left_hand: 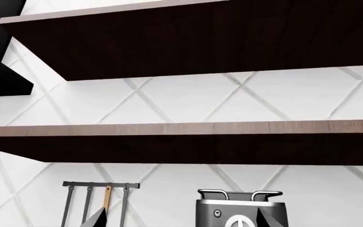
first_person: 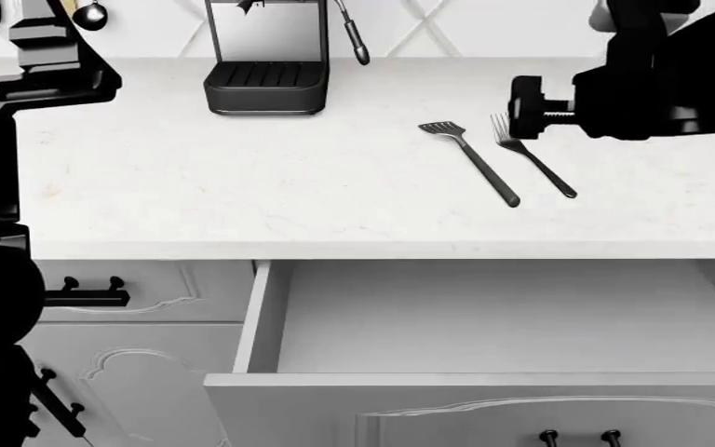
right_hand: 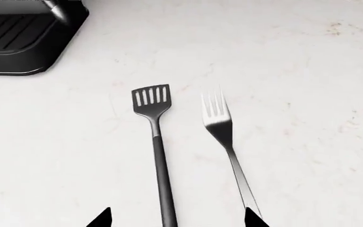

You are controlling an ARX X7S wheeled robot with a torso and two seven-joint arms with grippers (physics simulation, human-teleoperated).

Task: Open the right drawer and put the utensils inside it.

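Observation:
The right drawer (first_person: 494, 321) stands pulled out below the counter, its plain white inside bare, with the black handle (first_person: 575, 436) on its carved front. On the counter behind it lie the utensils side by side: a slotted spatula (first_person: 469, 160) and a fork (first_person: 532, 166). In the right wrist view my right gripper (right_hand: 177, 220) hangs open above them, the spatula (right_hand: 158, 156) handle running between its fingertips (right_hand: 102, 218) and the fork (right_hand: 226, 142) handle by the other tip. My left gripper (left_hand: 183, 220) is open, holds nothing and faces the wall.
A black coffee machine (first_person: 267, 65) stands at the back of the white counter (first_person: 209, 186). A small ladle (first_person: 89, 13) hangs at the back left. Two dark wooden shelves (left_hand: 188, 142) and a utensil rail (left_hand: 99, 185) line the tiled wall. A narrower drawer (first_person: 146, 291) sits left of the open one.

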